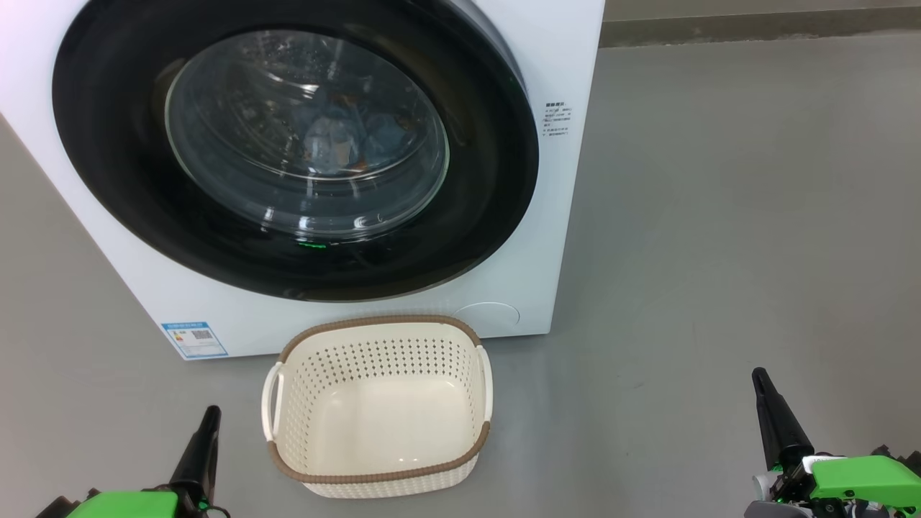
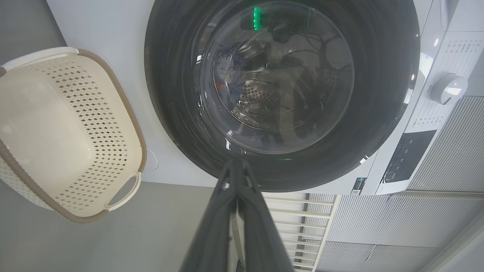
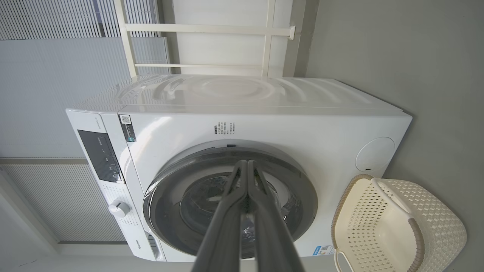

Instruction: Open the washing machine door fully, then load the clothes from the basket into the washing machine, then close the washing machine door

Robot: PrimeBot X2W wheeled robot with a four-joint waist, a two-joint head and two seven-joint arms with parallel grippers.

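Starting nearest, down at the near left: picking out the left gripper [image 1: 211,411], pinching its two dark fingers tight together on nothing, pointing away toward the machine. Matching that at the near right with the right gripper [image 1: 758,374], also squeezing fully closed and carrying nothing, hanging over grey floor [image 1: 719,252], well apart from everything else.

Moving in between the two and a little farther: finding the basket [image 1: 381,319] sitting upright on the floor, just in front of the washing machine [image 1: 568,216], showing off its cream bottom and brown rim, touching neither gripper.

Going farther again: looking at the washing machine door [image 1: 496,180], lying flush against the white front, sitting closed, flashing reflections off its glossy black rim. Peering through the glass bowl and spotting the clothes [image 1: 338,140] inside the drum, light blue with orange-brown patches.

Noting a blue label [image 1: 194,339] at the machine's lower left corner, just left of the basket, and a round white flap [image 1: 488,316] at the lower right, just behind the basket's far rim. Catching, from the left wrist, a white dial [image 2: 448,88] beside the dark control panel [image 2: 406,156].
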